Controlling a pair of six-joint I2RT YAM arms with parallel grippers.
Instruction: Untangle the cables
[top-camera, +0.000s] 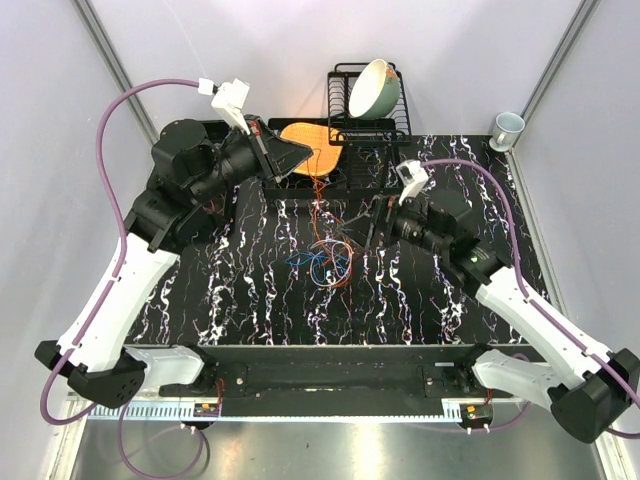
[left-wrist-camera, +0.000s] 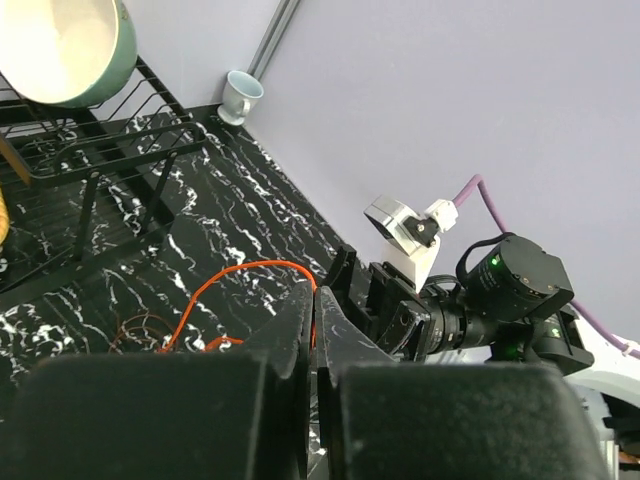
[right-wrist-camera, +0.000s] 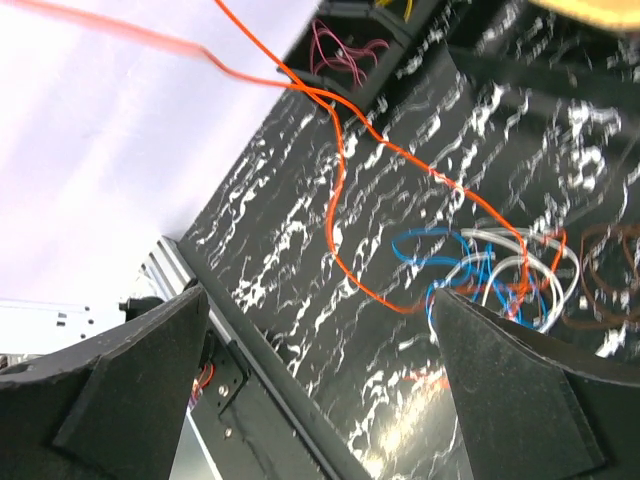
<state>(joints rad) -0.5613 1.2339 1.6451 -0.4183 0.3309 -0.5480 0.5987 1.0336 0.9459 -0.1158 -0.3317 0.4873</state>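
The left gripper (left-wrist-camera: 315, 297) is pressed shut, and the orange cable (left-wrist-camera: 250, 266) is pinched between its tips. It hangs raised just to the left of the dish rack (top-camera: 368, 110) (the one with a pale green bowl (top-camera: 372, 88) leaning in it). The right gripper (right-wrist-camera: 320, 370) has its jaws wide apart with nothing between them, over the table (top-camera: 230, 290) in front of the rack. From the left gripper the orange cable runs down to the other cables (top-camera: 325, 258), a loose heap of blue, white, red and brown loops on the table in front of the rack, apart from it.
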